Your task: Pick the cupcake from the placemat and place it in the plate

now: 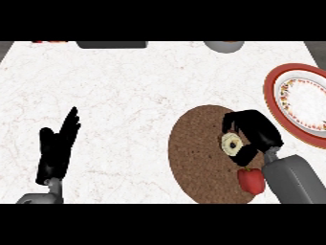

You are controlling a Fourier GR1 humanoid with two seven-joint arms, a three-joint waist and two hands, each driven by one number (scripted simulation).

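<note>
A pale cream cupcake (230,142) sits on the round brown placemat (197,153) at the lower right of the counter. My right hand (254,129) is curled round it, fingers over its far side and thumb at its near side. The red-rimmed plate (273,91) with a flowered band lies to the right, near the counter's right edge, with nothing in it. At the lower left my left hand (56,148) rests open, fingers pointing up.
A red bell pepper (251,180) lies on the placemat's near edge, beside my right forearm. At the far edge stand a dark tray (112,44), a grey bowl (224,46) and a small red item (49,41).
</note>
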